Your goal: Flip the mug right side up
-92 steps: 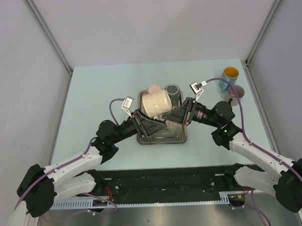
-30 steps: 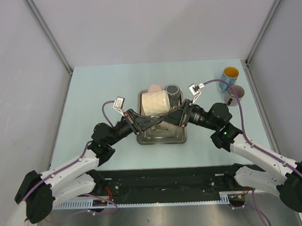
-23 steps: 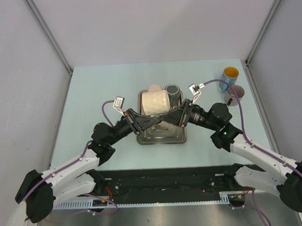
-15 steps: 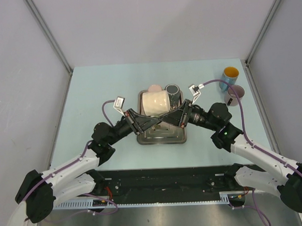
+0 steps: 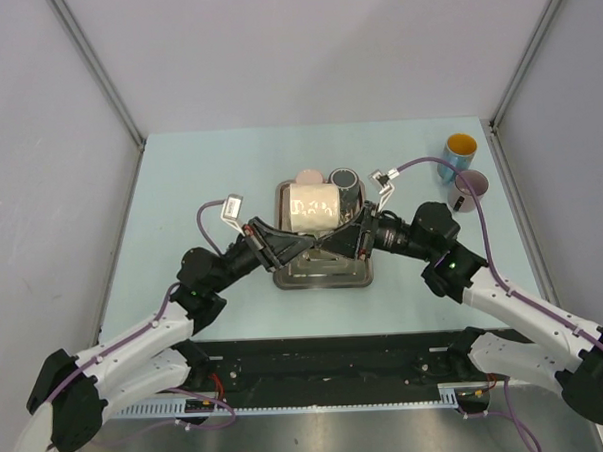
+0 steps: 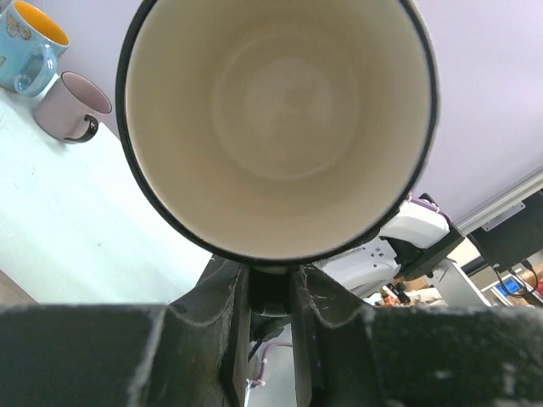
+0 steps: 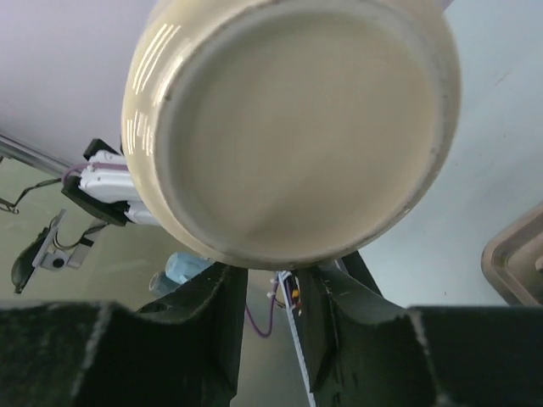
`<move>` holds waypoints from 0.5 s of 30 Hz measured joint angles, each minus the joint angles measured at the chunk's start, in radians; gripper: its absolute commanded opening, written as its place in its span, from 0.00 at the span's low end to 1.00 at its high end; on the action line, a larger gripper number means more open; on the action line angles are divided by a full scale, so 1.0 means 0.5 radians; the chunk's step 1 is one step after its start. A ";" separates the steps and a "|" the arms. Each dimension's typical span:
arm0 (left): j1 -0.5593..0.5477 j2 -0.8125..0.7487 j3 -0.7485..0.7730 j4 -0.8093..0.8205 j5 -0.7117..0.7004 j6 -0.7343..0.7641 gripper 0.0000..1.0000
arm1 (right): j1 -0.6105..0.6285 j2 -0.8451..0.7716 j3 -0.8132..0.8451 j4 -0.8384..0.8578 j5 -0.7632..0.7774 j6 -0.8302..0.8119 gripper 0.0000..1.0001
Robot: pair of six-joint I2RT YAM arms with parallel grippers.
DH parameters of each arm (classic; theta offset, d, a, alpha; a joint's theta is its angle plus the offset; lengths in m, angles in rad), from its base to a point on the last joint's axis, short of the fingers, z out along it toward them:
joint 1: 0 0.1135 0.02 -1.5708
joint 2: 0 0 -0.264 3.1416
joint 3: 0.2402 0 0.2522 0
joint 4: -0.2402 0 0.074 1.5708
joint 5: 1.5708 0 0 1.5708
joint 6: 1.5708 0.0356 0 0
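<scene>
Mid-flip: left gripper (image 6: 270, 284) clamps the sideways mug (image 5: 314, 205); right gripper (image 7: 271, 284) grip cannot be told; next, tilt the rim upward.

Seen from above, the cream ceramic mug (image 5: 314, 206) covers all but a sliver of the pink mug (image 5: 306, 175) at its 12 o'clock. The crossed arms hide much of the steel tray (image 5: 324, 277). In both wrist views the cream ceramic mug fills the frame, cut off at 12 o'clock (its handle shows nowhere). It hides the tips of the left gripper (image 6: 270, 284) and right gripper (image 7: 273, 284), but only the right grip cannot be judged. A brownish corner at 3 o'clock in the right wrist view, perhaps the tray, is cropped.
</scene>
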 measured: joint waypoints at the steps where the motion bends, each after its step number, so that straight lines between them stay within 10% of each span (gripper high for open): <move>1: 0.000 -0.004 0.000 0.008 -0.009 0.010 0.00 | 0.005 -0.001 0.000 -0.021 -0.018 -0.002 0.41; 15: 0.010 -0.008 -0.031 -0.005 -0.117 0.063 0.00 | 0.034 -0.027 0.011 -0.127 -0.182 -0.028 0.54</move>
